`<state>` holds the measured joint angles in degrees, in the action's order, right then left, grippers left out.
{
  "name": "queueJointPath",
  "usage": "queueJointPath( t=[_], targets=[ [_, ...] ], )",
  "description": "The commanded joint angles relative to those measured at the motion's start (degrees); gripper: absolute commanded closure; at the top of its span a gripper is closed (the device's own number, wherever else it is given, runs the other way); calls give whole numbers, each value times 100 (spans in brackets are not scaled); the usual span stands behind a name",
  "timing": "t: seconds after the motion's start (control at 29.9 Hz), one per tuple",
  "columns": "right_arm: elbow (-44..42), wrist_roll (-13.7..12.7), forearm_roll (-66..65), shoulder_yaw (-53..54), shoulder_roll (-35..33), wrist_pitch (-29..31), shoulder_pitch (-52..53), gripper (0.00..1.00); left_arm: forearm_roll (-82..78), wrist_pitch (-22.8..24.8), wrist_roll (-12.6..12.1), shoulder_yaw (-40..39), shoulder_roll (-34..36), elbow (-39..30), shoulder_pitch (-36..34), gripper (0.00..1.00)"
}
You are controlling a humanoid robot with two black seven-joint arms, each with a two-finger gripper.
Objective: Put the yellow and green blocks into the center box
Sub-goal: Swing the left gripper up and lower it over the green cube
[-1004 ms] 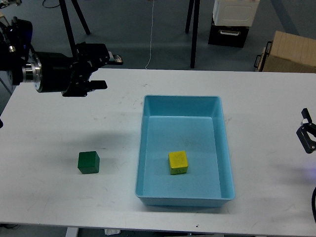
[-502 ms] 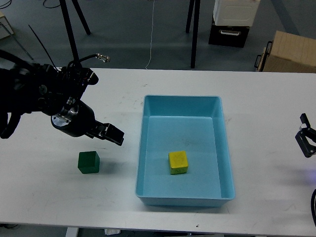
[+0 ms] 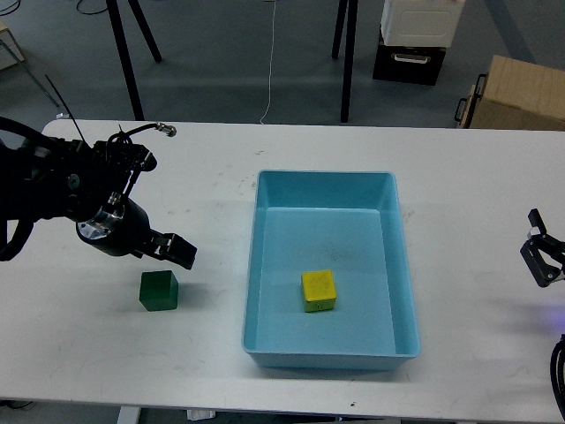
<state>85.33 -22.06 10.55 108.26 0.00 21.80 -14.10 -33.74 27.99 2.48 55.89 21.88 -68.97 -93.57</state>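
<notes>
The yellow block (image 3: 318,291) sits inside the blue box (image 3: 265,265); the green block (image 3: 158,291) waits on the white table (image 3: 459,168), half the job left. The left gripper (image 3: 174,250) hovers just above it, spread indiscernible.

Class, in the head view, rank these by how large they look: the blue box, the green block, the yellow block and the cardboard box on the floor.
1. blue box
2. cardboard box, partly cut off and farther away, so unsure
3. green block and yellow block: look alike
</notes>
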Motion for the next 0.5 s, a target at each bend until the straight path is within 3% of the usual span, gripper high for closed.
queueJointPath(
  t=[0.0, 0.47],
  targets=[
    [1, 0, 0, -7, 0, 8, -5, 0, -1, 1, 7, -25, -263, 533, 444, 0],
    [-8, 0, -9, -7, 0, 79, -40, 0, -10, 1, -2, -34, -246, 587, 691, 0]
  ],
)
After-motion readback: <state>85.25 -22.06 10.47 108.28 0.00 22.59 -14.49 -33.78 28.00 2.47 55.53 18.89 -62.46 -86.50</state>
